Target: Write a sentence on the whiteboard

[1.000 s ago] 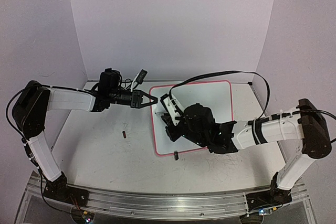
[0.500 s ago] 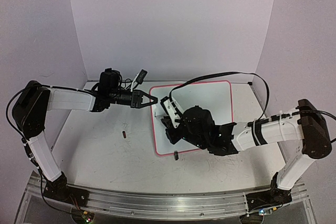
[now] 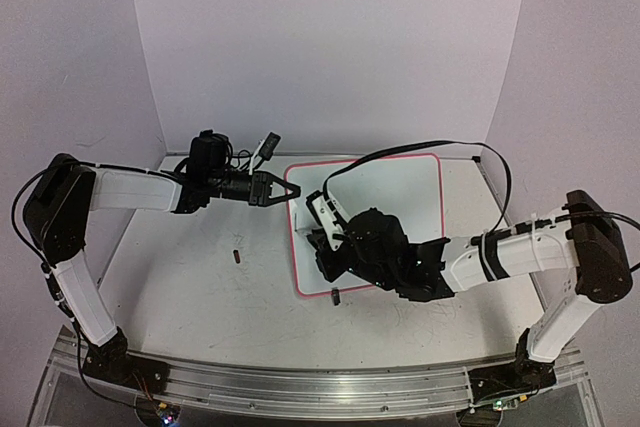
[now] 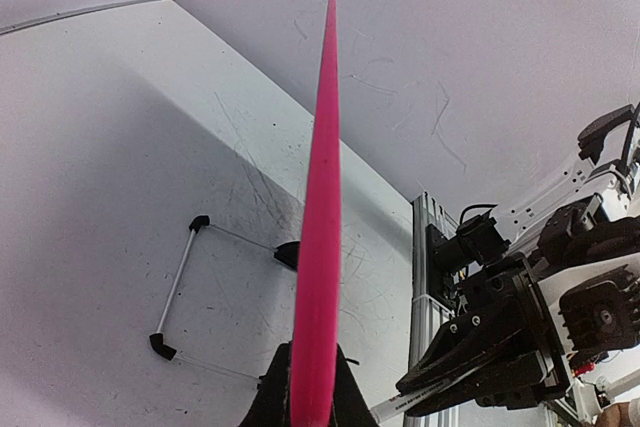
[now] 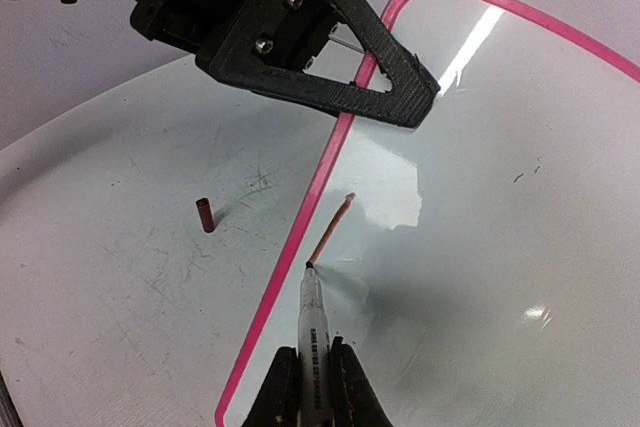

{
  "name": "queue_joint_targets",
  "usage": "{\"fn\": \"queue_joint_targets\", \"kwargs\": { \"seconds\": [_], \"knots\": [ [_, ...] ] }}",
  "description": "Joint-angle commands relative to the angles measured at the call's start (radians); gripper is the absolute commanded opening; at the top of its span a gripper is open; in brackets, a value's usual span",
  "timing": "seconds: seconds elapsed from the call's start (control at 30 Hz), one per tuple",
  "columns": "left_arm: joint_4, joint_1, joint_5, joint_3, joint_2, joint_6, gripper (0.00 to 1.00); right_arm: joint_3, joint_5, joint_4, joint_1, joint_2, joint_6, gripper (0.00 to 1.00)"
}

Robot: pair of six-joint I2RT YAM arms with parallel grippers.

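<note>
The whiteboard (image 3: 400, 197) with a pink rim lies at the table's middle. My left gripper (image 3: 290, 192) is shut on its left rim, which shows edge-on between the fingers in the left wrist view (image 4: 320, 227). My right gripper (image 3: 318, 237) is shut on a white marker (image 5: 312, 327) over the board's left part. The marker's tip touches the board beside the rim (image 5: 300, 247). One short reddish-brown stroke (image 5: 332, 229) runs away from the tip. No words of the sentence show. The left gripper's black fingers (image 5: 390, 87) also show in the right wrist view.
A small dark red marker cap (image 3: 236, 255) lies on the table left of the board, also in the right wrist view (image 5: 204, 215). A black clip foot (image 3: 335, 295) sits at the board's near edge. A thin wire stand with black ends (image 4: 180, 282) shows in the left wrist view.
My right gripper with the marker has slid a little toward the near edge along the board's left side. The left arm and the board have not moved.
</note>
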Motion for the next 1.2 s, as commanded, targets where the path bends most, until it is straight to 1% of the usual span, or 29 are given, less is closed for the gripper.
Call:
{"fn": "queue_joint_targets", "kwargs": {
  "seconds": [0.0,0.17,0.5,0.57,1.17],
  "knots": [
    [-0.005,0.005,-0.021,0.002,-0.026,-0.003,0.00,0.003,-0.007,0.008,0.002,-0.066,0.004,0.00],
    [-0.005,0.005,-0.020,0.002,-0.024,-0.004,0.00,0.024,-0.026,0.038,0.000,-0.076,-0.003,0.00],
    [-0.005,0.005,-0.021,0.002,-0.028,-0.003,0.00,0.071,0.026,0.064,-0.005,-0.024,-0.019,0.00],
    [-0.005,0.005,-0.021,0.001,-0.027,-0.003,0.00,0.076,0.025,0.069,-0.006,-0.019,-0.051,0.00],
    [-0.006,0.005,-0.019,0.003,-0.029,-0.005,0.00,0.103,0.072,0.074,-0.015,0.028,-0.050,0.00]
  ]
}}
